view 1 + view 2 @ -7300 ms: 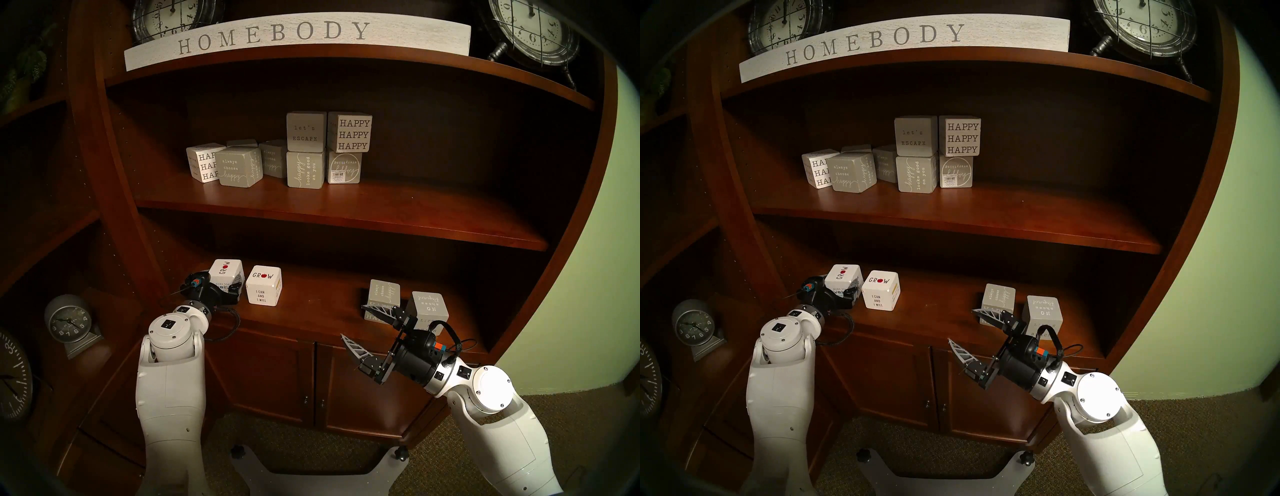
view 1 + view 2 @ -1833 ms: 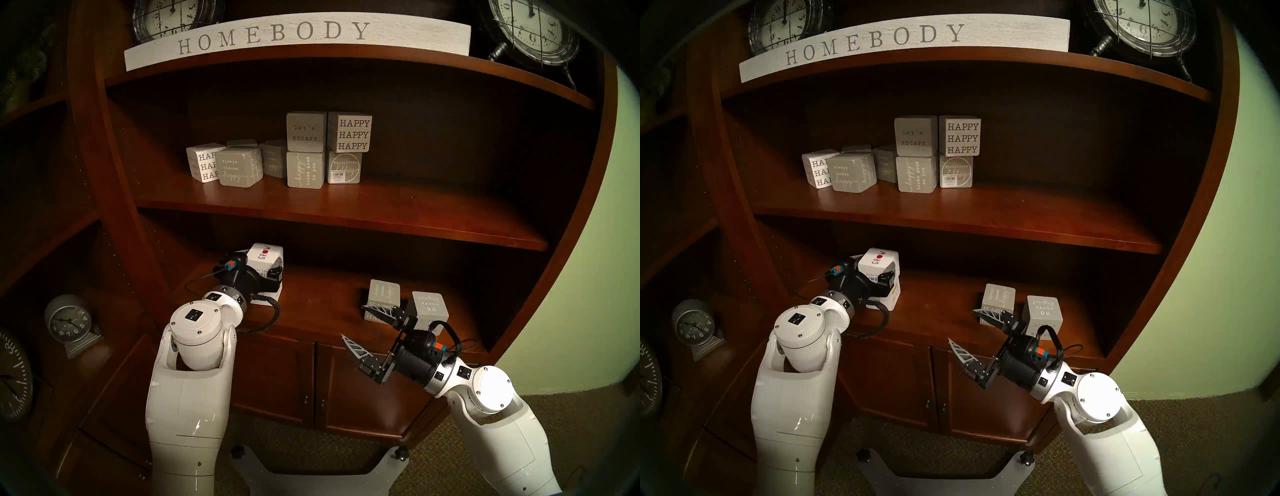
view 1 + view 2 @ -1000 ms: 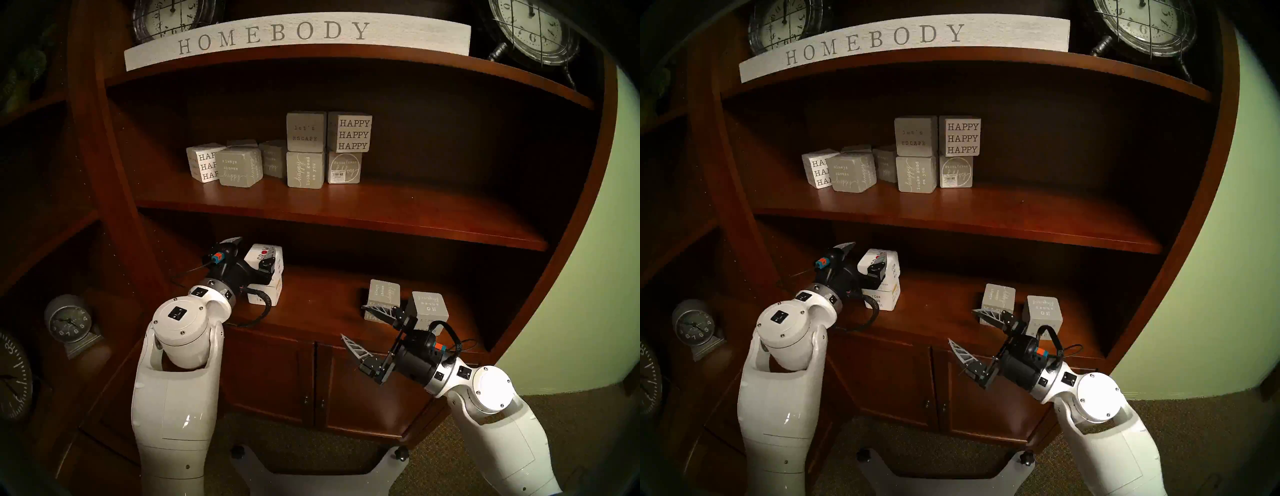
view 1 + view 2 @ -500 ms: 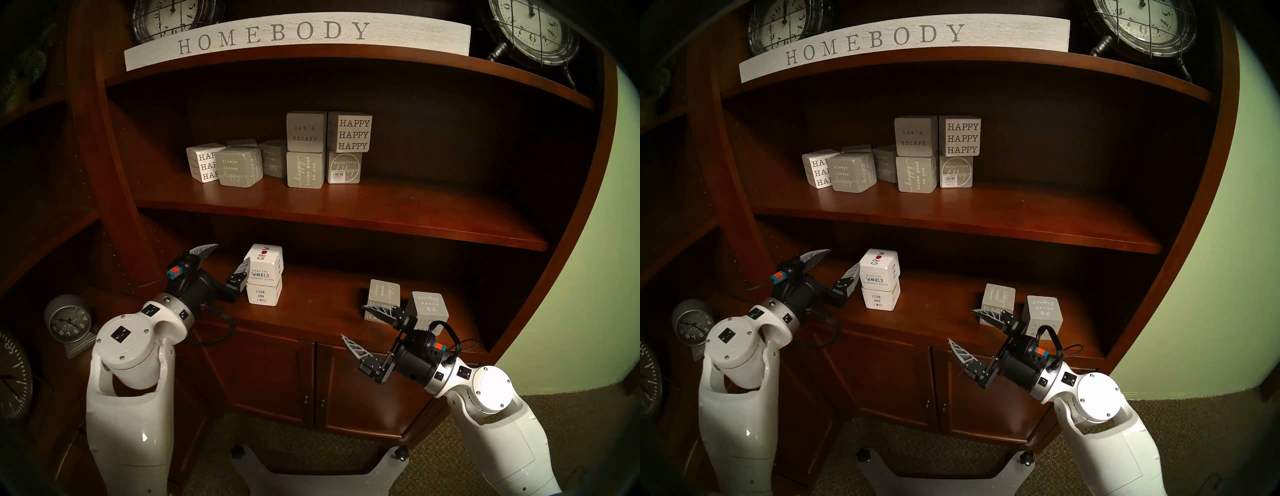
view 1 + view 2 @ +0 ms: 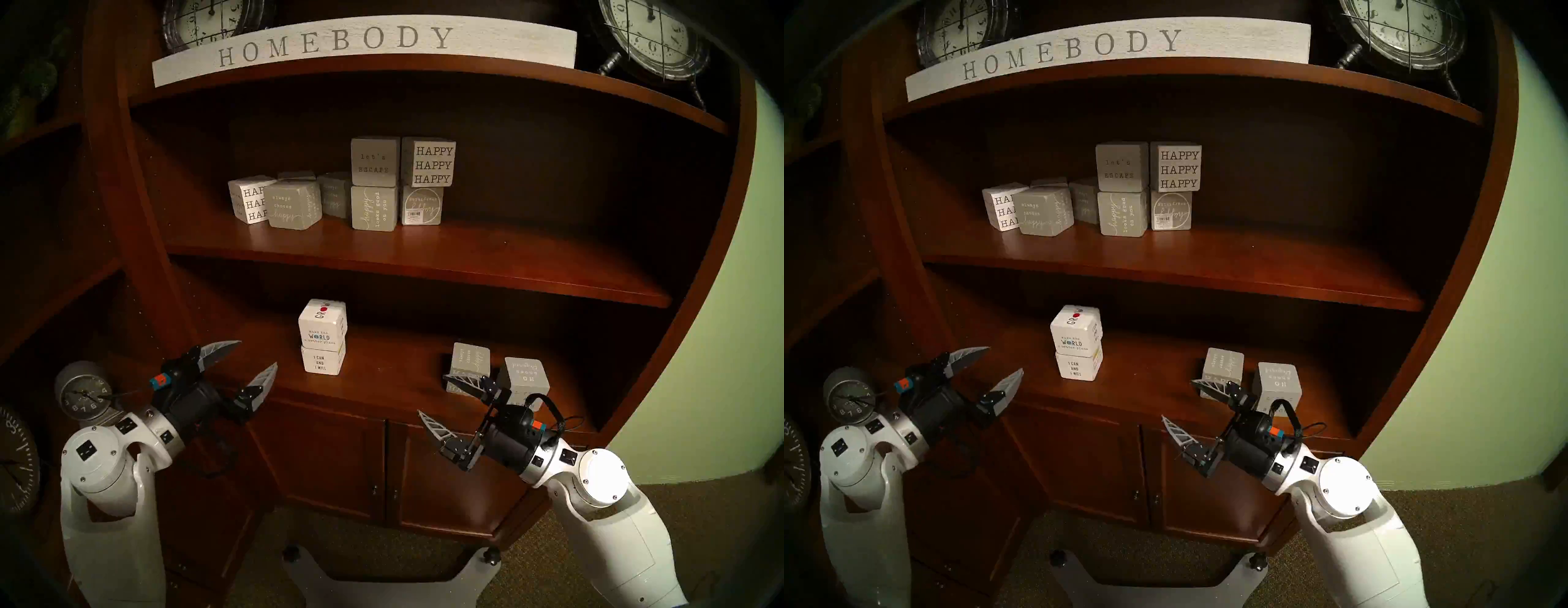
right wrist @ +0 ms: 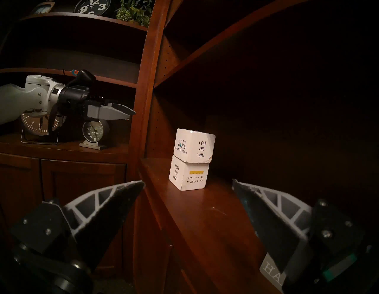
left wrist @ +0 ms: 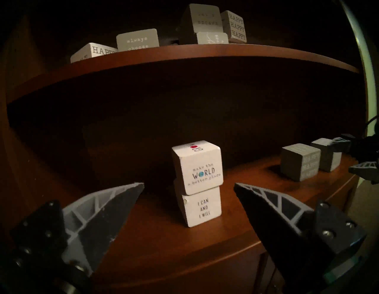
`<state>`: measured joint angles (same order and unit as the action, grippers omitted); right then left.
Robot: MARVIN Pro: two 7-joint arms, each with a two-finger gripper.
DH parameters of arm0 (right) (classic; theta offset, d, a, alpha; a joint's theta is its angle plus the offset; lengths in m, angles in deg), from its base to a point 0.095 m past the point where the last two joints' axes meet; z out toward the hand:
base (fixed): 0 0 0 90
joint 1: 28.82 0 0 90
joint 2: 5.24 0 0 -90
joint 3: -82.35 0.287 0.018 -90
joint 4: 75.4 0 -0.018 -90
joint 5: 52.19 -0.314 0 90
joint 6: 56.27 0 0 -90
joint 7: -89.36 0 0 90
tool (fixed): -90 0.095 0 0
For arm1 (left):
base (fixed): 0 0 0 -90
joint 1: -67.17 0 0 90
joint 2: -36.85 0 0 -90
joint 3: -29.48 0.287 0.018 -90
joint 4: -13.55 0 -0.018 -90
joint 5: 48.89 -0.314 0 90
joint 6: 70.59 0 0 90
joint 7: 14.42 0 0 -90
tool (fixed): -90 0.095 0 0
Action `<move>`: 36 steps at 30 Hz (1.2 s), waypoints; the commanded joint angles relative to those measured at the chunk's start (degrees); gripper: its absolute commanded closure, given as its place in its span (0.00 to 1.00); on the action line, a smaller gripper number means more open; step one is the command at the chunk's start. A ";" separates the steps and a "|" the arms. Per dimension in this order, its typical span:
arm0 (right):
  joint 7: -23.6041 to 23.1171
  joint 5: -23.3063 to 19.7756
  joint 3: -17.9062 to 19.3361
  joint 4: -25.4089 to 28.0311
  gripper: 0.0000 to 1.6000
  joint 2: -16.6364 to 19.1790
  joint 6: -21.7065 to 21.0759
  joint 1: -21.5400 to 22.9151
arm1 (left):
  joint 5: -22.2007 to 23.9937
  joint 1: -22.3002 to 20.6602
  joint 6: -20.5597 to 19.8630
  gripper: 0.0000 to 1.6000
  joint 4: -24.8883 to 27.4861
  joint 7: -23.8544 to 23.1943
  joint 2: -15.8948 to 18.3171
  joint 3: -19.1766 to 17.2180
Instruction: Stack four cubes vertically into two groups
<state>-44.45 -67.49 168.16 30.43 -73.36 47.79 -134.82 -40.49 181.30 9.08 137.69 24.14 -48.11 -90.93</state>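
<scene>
Two white "GROW" cubes stand as a tower on the lower shelf: the top cube (image 5: 322, 322) rests slightly turned on the bottom cube (image 5: 322, 360). The tower also shows in the left wrist view (image 7: 198, 168) and the right wrist view (image 6: 193, 145). Two grey white-lettered cubes, the left (image 5: 470, 361) and the right (image 5: 526, 375), stand side by side on the shelf's right part. My left gripper (image 5: 257, 353) is open and empty, off the shelf's left front, apart from the tower. My right gripper (image 5: 432, 393) is open and empty, with its upper finger in front of the left grey cube.
The upper shelf (image 5: 424, 259) overhangs the tower and holds several other grey and white cubes (image 5: 375, 161). The bookcase's upright post (image 5: 169, 297) stands by my left gripper. A small clock (image 5: 82, 392) stands at the left. Cabinet doors (image 5: 386, 467) are below.
My left gripper set the GROW cube on the other one, opened, and drew back up and left, off the shelf. The right arm has not moved.
</scene>
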 commanded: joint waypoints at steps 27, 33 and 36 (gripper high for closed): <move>24.19 6.55 10.01 14.84 0.00 -11.80 7.21 -20.08 | 7.41 2.36 8.18 0.00 -4.30 -11.99 1.07 -4.59; 26.41 3.62 11.69 15.37 0.00 -12.93 6.02 -20.10 | 7.30 2.21 8.18 0.00 -4.33 -12.25 0.88 -4.71; 26.65 2.58 12.17 14.36 0.00 -12.78 4.92 -19.13 | 7.26 2.16 8.17 0.00 -4.33 -12.34 0.80 -4.75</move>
<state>-19.39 -61.64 179.00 43.79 -84.43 53.76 -154.36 -33.66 183.59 17.20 132.82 11.63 -46.93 -95.63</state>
